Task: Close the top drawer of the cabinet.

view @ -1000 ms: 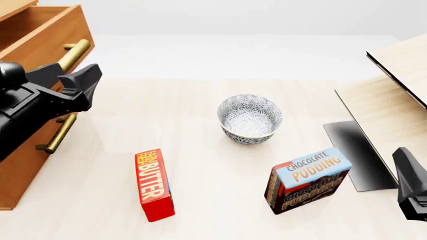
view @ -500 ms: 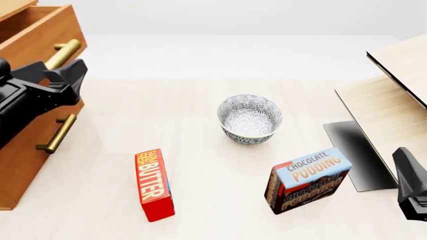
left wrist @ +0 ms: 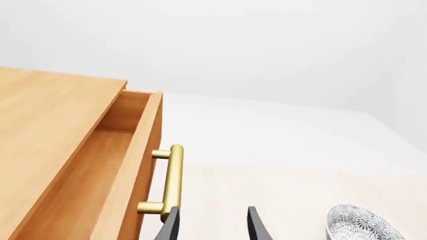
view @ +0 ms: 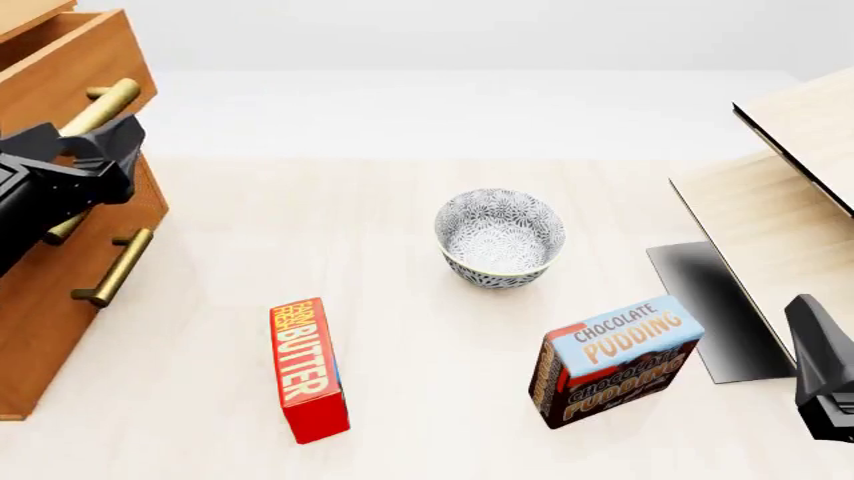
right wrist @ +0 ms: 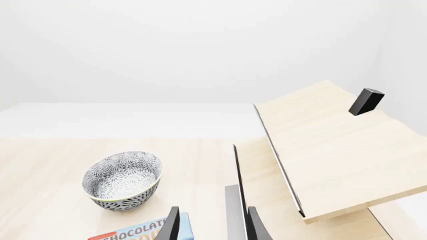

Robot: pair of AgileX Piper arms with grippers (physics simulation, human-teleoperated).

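The cabinet (view: 47, 310) stands at the table's left edge. Its top drawer (view: 74, 60) sticks out a little, with its inside showing in the left wrist view (left wrist: 110, 165). My left gripper (view: 118, 150) is open and sits against the drawer's brass bar handle (view: 107, 100). In the left wrist view my left gripper (left wrist: 212, 227) has one fingertip (left wrist: 171, 225) right by the handle's (left wrist: 172, 180) lower end and holds nothing. My right gripper (view: 821, 375) rests open and empty at the front right, and its fingers show in its wrist view (right wrist: 211, 226).
A patterned bowl (view: 499, 237) stands mid-table. A red butter box (view: 307, 368) and a chocolate pudding box (view: 614, 360) lie nearer the front. A pale wood structure with a black edge (view: 787, 190) rises at the right. A lower drawer handle (view: 114, 267) juts from the cabinet.
My left gripper has moved left and back against the top drawer's handle, and the drawer front has slid left into the cabinet. The right arm has not moved.
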